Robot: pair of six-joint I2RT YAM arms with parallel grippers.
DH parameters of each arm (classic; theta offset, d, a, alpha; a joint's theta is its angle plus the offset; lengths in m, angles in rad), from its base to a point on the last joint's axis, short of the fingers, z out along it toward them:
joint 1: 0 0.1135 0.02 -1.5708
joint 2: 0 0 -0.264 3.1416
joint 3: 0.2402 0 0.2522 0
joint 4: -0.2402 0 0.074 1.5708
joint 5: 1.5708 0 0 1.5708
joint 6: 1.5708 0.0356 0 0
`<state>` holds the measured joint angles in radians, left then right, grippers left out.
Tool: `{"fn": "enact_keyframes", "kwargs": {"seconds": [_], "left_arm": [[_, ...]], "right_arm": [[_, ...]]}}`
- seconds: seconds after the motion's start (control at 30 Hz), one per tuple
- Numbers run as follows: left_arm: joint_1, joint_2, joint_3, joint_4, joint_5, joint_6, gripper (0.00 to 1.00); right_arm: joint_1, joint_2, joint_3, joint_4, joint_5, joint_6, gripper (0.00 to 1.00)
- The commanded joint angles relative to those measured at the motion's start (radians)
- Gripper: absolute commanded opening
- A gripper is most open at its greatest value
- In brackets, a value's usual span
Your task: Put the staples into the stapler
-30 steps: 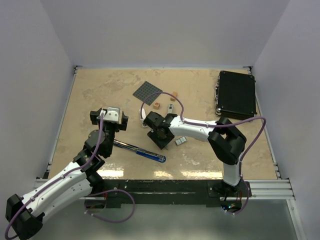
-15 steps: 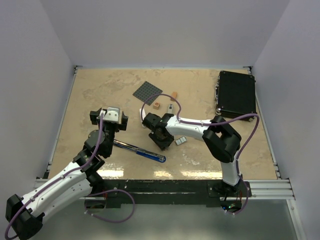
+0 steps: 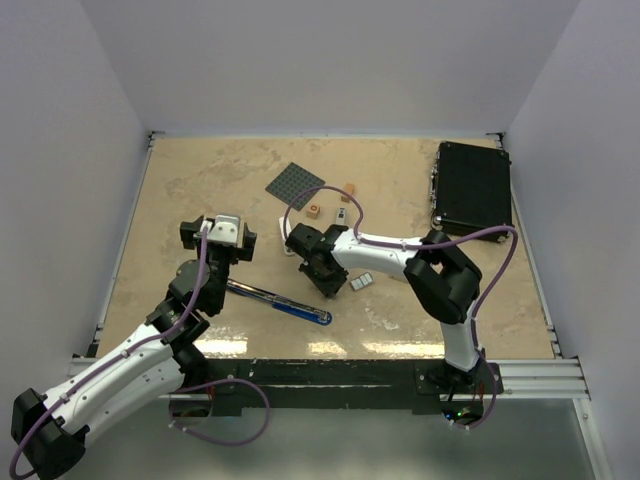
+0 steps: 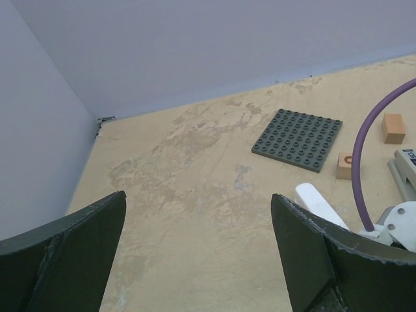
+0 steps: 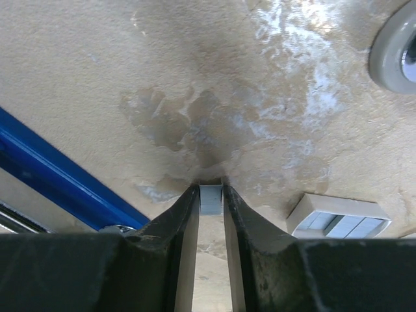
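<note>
— Looking from overhead first: how's the bench?
— Mottled beige bench (image 3: 200, 180), pale walls on three sides. A black case (image 3: 475, 190) fills the far right corner, and I have open surface on the left. The stapler (image 3: 280, 302) lies towards the front. The staple tray (image 3: 362, 282) sits just right of my right gripper (image 3: 330, 284), whose tips I can't make out here.
— Left wrist?
— My left gripper (image 4: 198, 201) stands wide. The whitish staple box (image 4: 406, 162) is cut off at the right edge.
— Right wrist?
— Narrow, fingers (image 5: 185, 214) pinching a small grey piece (image 5: 210, 200) at the surface. Stapler left, tray right, both apart from the fingers.
</note>
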<state>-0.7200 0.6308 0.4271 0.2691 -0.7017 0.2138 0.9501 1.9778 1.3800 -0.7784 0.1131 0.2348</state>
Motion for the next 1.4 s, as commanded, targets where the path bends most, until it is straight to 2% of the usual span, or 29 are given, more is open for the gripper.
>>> {"fn": "enact_keyframes", "kwargs": {"seconds": [0.0, 0.2, 0.53, 0.67, 0.9, 1.37], "left_arm": [[0.007, -0.003, -0.005, 0.044, 0.011, 0.012, 0.97], [0.007, 0.006, -0.007, 0.047, 0.016, 0.012, 0.97], [0.01, 0.014, -0.014, 0.074, -0.034, 0.018, 0.98], [0.051, 0.009, -0.014, 0.082, -0.061, -0.007, 1.0], [0.174, -0.009, -0.005, 0.055, -0.056, -0.074, 1.0], [0.186, -0.002, 0.004, 0.027, -0.042, -0.044, 1.0]], "right_arm": [[-0.019, 0.018, 0.027, 0.01, 0.039, 0.005, 0.24], [-0.019, -0.043, 0.016, 0.025, 0.053, -0.028, 0.12], [0.004, -0.206, -0.015, 0.117, 0.005, -0.104, 0.14], [0.048, -0.261, -0.041, 0.171, -0.029, -0.147, 0.15], [0.107, -0.281, -0.079, 0.225, -0.105, -0.193, 0.16], [0.137, -0.269, -0.127, 0.275, -0.219, -0.301, 0.15]]}}
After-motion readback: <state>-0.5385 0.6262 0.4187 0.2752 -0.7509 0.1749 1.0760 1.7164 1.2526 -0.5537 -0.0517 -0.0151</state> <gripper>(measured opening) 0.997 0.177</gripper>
